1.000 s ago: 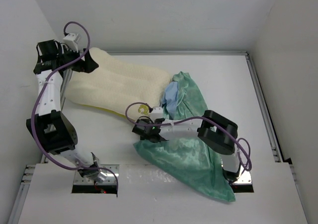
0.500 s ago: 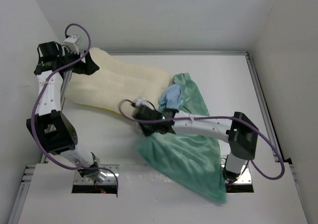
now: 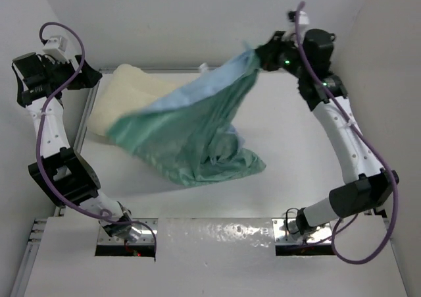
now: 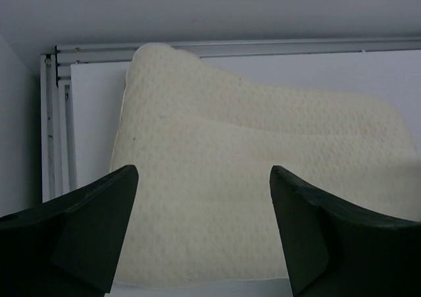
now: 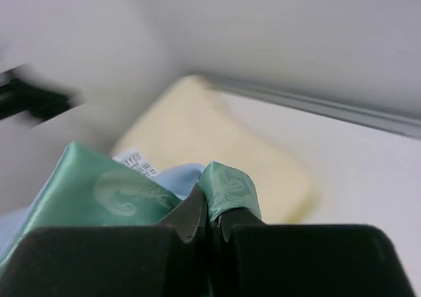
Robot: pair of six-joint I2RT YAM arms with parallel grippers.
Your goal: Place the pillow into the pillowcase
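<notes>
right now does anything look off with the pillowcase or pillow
The pillowcase hangs stretched from one pinched fold in the shut right gripper, high at the far side, its lower end bunched on the table, hiding the right end of the pillow. The open left gripper holds nothing.

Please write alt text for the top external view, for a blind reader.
The right hand holds the teal pillowcase up by one edge; the cloth hangs down over part of the cream pillow. The open left hand is beside the pillow's left end.

The pillowcase [image 3: 191, 132] hides much of the pillow [image 3: 125, 89]; the right wrist view is blurred.
</notes>
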